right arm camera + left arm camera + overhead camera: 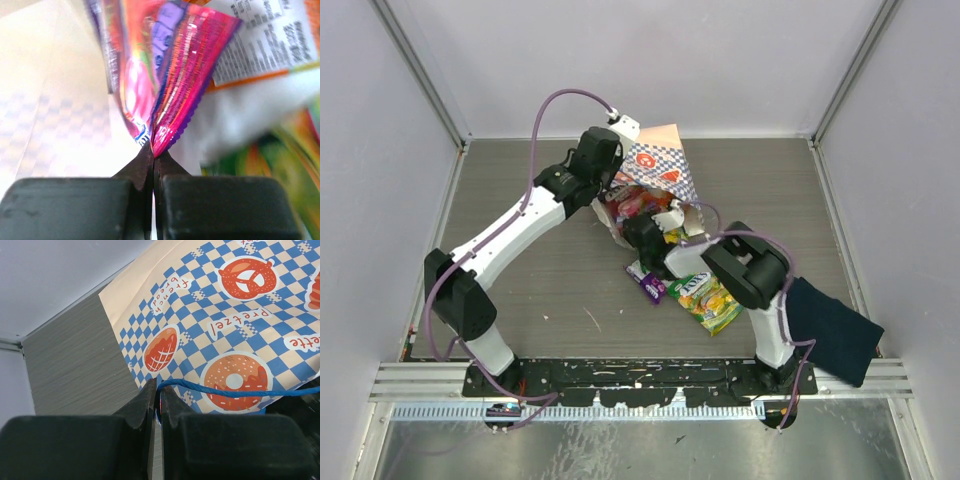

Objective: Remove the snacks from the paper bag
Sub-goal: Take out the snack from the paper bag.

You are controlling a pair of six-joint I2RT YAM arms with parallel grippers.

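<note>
At the middle of the table [540, 290], toward the back, the bag [665, 160] sits tipped with its mouth facing the arms' bases. The left claw [158, 390] is pressed together on the blue cord [240, 391] of the bag's handle, close against the checkered side. The pretzel and doughnut pictures fill the view behind it.

The right claw [152, 152] is in the bag's mouth, its jaws clamped tight on the crimped corner of a pink packet [167, 80]. That packet stands up from the fingertips, with the pale inside wall of the bag to its left. On its right is a white-backed packet [260, 45] with small print, and below that a green and orange one, too blurred to read. From above, more bright snacks [642, 205] show in the bag's mouth.

Out on the table, just in front of the bag, lie a purple packet [650, 287] and a green-yellow packet [712, 303]. They are near each other and partly under the right arm. A navy cloth [832, 330] lies at the near right corner, reaching over the front rail, well apart from the bag.
</note>
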